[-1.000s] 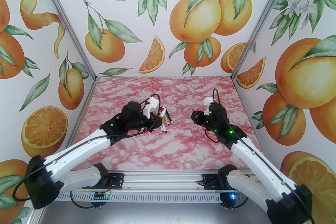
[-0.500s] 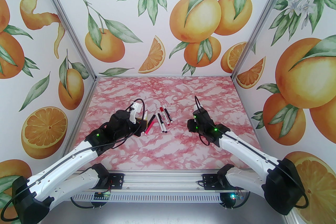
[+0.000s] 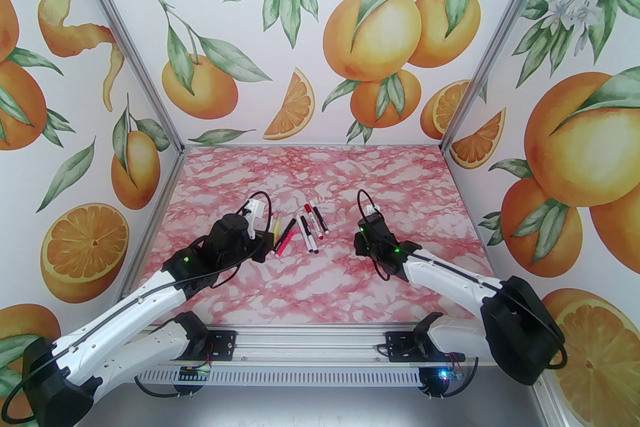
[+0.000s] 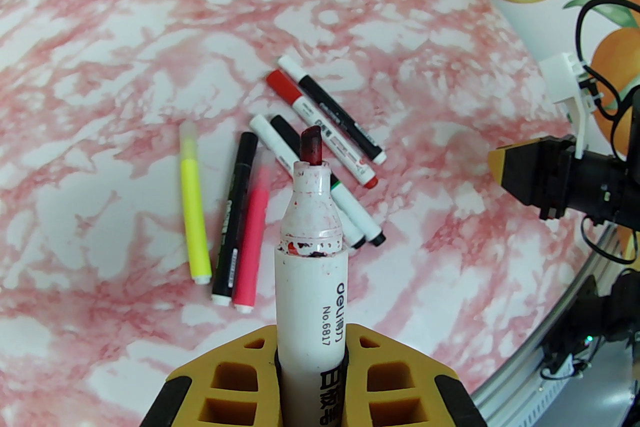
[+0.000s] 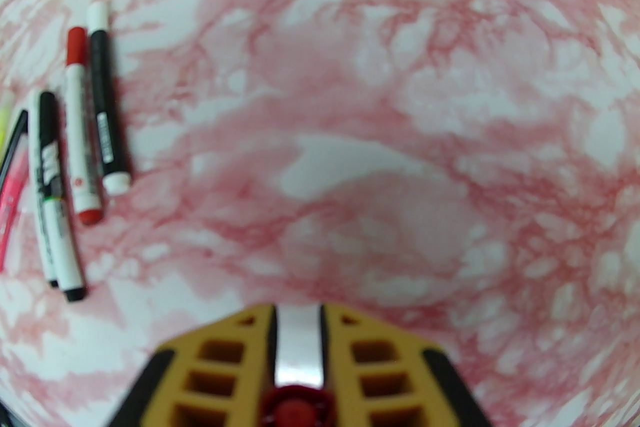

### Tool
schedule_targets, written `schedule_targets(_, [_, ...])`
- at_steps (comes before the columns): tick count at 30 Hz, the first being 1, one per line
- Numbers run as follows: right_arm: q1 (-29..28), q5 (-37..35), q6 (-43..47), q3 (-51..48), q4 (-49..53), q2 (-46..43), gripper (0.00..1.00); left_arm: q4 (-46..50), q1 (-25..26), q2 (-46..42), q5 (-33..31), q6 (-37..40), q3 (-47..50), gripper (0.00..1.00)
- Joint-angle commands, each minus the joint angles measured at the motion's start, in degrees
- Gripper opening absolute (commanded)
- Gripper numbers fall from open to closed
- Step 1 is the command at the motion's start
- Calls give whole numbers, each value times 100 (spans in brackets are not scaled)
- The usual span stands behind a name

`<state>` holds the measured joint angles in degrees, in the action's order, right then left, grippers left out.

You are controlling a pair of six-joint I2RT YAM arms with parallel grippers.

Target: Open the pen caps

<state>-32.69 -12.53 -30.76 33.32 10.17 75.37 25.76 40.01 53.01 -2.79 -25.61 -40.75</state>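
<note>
With the left gripper (image 4: pixel 310 332) clamping the uncapped red marker (image 4: pixel 310 265) and the right gripper (image 5: pixel 297 320) closed on what looks like its red cap (image 5: pixel 295 407), careless lowering could scatter the capped pens (image 4: pixel 334 119) on the counter (image 3: pixel 350 285).

**Marble table, one cluster of pens**

You have a pink-veined marble table (image 3: pixel 320 275). Left of centre lie a yellow highlighter (image 4: pixel 194 215), a black marker (image 4: pixel 234 220) and a pink highlighter (image 4: pixel 251 245), side by side. Just to their right lie two white markers (image 4: pixel 360 222), a marker with a red cap (image 4: pixel 281 84), and a black-barrelled one (image 4: pixel 332 109).
</note>
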Motion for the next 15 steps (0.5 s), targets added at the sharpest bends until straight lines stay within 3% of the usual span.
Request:
schedule_targets(1, [-49,-149,-37,-103,-361,180,18,-194,-28,92,81,-84,69,6])
schedule_targets(15, [-189,-536,-111,-247,-753,756,21,-351,-33,376,112,-56,-11,6])
